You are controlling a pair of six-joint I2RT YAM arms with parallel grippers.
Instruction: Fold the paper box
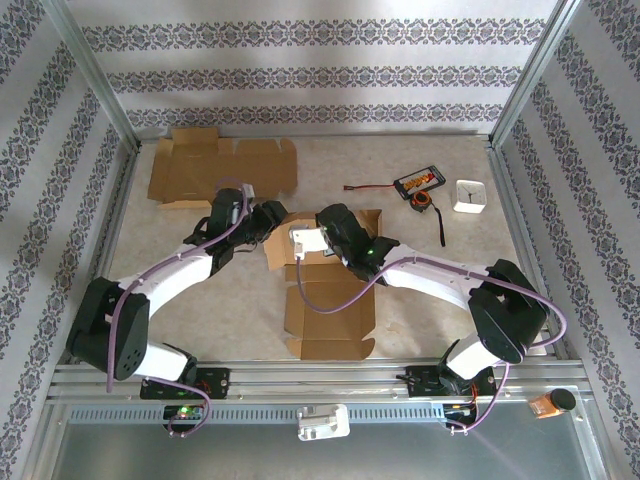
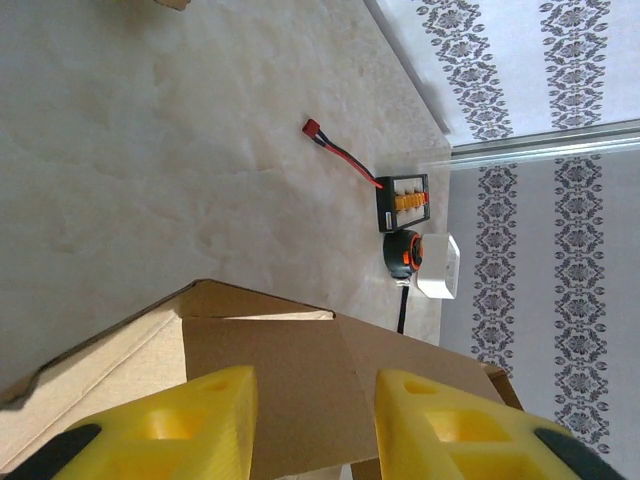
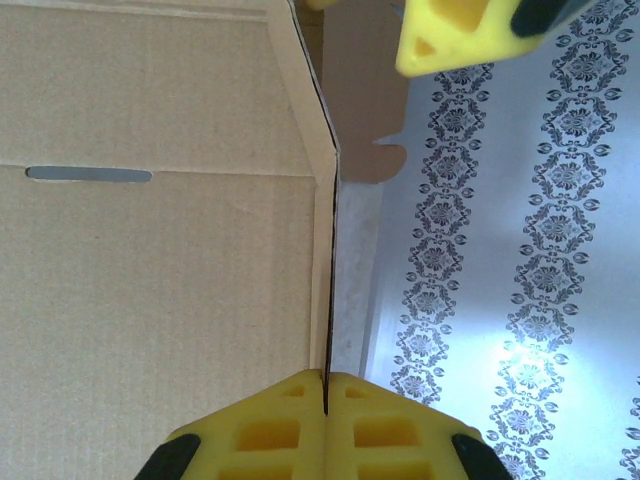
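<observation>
Right wrist: right gripper (image 3: 325,382) clamps paper box (image 3: 150,280); left gripper (image 2: 315,390) apparently straddles it

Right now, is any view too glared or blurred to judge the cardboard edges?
Top external: even light, soft shadows, paper box clear. Left wrist: left gripper softly blurred up close, box behind it sharp. Right wrist: glare on the wallpaper, box edge crisp.
</observation>
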